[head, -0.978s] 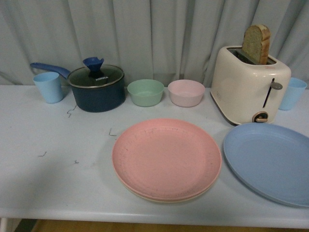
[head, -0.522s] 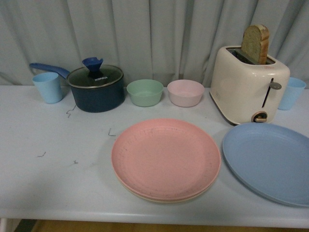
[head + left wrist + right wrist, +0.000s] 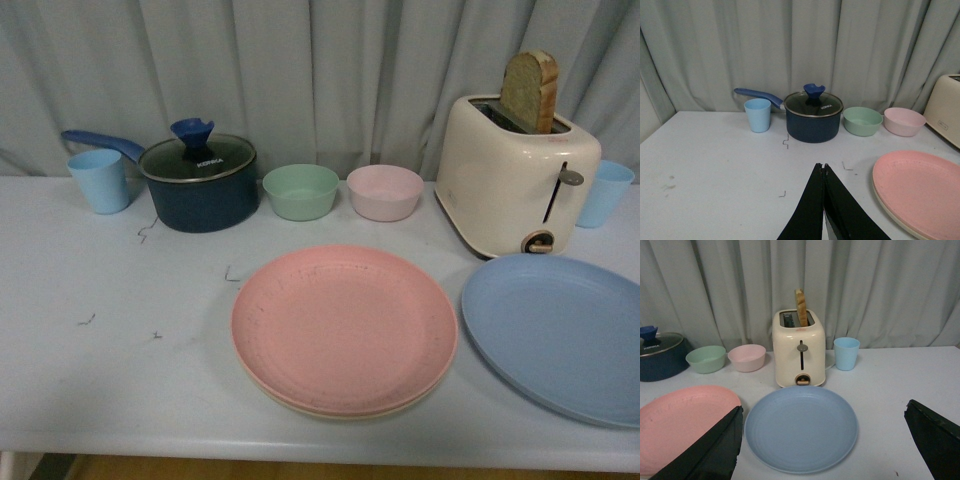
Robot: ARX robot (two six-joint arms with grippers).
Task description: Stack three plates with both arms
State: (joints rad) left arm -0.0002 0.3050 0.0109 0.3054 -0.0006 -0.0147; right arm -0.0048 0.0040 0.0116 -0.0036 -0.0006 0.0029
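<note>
A gray curtain hangs behind a white table (image 3: pixel 110 390). The pink plate (image 3: pixel 345 325) sits on the cream plate (image 3: pixel 340 414) in the middle. The blue plate (image 3: pixel 555 335) lies alone just beside them, in front of the toaster (image 3: pixel 515 180). The left gripper (image 3: pixel 823 167) is pinched tight and holds nothing. The right gripper (image 3: pixel 822 412) is spread wide, and the blue plate shows between its fingers.
</note>
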